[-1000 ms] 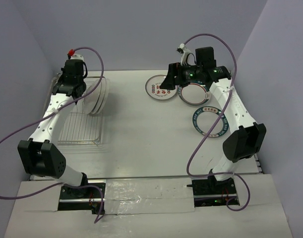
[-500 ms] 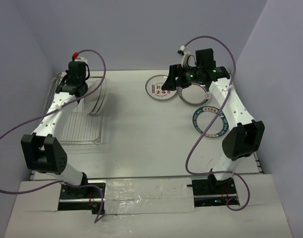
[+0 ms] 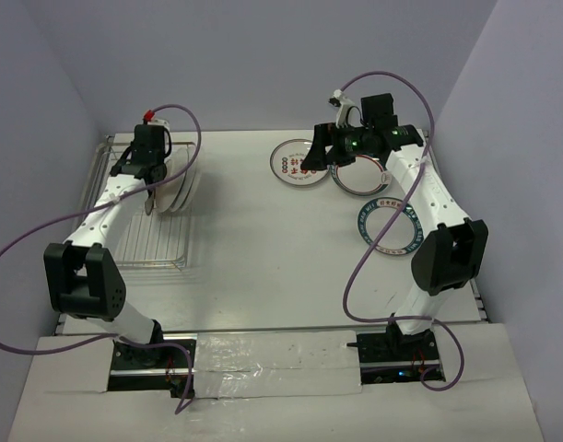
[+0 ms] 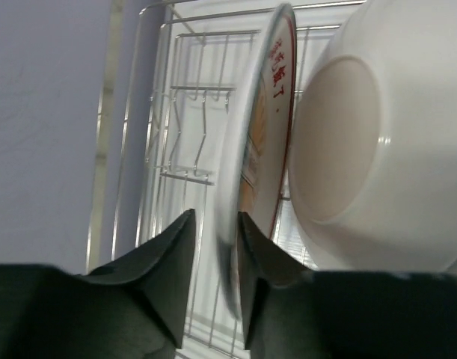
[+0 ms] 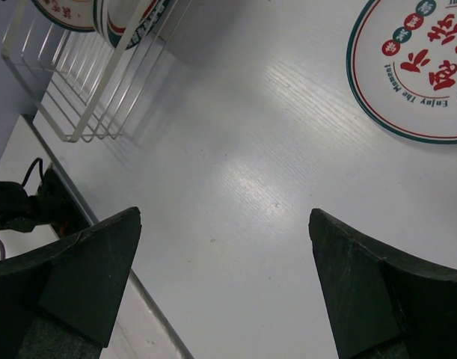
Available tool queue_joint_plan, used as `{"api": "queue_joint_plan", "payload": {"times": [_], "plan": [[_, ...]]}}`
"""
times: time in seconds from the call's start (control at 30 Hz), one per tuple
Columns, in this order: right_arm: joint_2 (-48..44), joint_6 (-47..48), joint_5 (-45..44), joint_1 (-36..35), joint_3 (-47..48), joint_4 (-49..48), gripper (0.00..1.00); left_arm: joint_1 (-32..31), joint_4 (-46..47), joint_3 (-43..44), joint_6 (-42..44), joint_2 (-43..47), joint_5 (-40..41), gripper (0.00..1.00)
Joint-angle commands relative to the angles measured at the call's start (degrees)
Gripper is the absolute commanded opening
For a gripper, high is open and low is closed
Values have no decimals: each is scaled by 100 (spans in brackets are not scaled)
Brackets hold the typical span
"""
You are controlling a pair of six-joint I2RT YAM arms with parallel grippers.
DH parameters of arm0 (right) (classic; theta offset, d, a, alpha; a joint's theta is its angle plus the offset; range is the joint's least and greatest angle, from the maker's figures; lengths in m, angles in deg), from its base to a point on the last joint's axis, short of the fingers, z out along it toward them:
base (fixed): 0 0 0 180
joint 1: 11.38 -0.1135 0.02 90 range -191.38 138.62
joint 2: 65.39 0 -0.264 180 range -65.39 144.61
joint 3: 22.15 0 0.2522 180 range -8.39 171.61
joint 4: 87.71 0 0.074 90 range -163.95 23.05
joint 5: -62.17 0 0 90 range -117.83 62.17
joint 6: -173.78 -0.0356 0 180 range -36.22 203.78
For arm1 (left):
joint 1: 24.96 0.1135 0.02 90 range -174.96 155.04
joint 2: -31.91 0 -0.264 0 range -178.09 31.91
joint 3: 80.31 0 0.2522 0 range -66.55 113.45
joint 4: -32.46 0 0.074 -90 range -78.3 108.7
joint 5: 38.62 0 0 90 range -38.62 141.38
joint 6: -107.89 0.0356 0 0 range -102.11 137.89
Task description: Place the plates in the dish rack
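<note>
Left station. My left fingers (image 4: 176, 254) are narrowly parted, astride the rim of a round white plate with an orange centre and a red-ringed rim (image 4: 252, 168). A thin gap shows between one finger and the rim. The other finger sits just beside the plate's face, and I cannot tell whether it touches. This plate stands on edge in the rectangular silver wire dish rack (image 3: 138, 241), towards the rack's far end. Just beside it, on the side away from the wall, stands a second round white plate (image 4: 363, 134), its plain underside turned to my wrist camera. I cannot tell whether the two plates touch.

Right station. My right fingers (image 5: 86, 277) are spread wide and hold nothing. They hang above the far part of the white surface (image 3: 253, 239), over the right-hand edge of a round white plate with red lettering and a teal rim (image 3: 287, 166), which lies flat. Just beside that plate lies a teal-rimmed white plate (image 3: 359, 180), partly hidden beneath my right arm. Nearer my base lies a white plate with a broad teal ring (image 3: 390, 227). All three lie flat on the surface, well apart from the dish rack.
</note>
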Motion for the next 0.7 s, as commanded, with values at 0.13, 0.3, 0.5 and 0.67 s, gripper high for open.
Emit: {"api": "queue_joint_plan", "payload": {"times": [0.13, 0.3, 0.5, 0.67], "plan": [[217, -2, -422, 56, -96, -300, 100, -71, -272, 588, -442, 33, -731, 45], [200, -423, -633, 74, -561, -783, 100, -98, -738, 975, -706, 138, -1249, 54], [420, -1406, -1354, 65, -903, -1099, 100, -107, -800, 1274, -995, 392, -1601, 80], [586, -3428, -2522, 56, -1406, -1636, 91, -107, -546, 1275, -1347, 717, -1987, 87]]}}
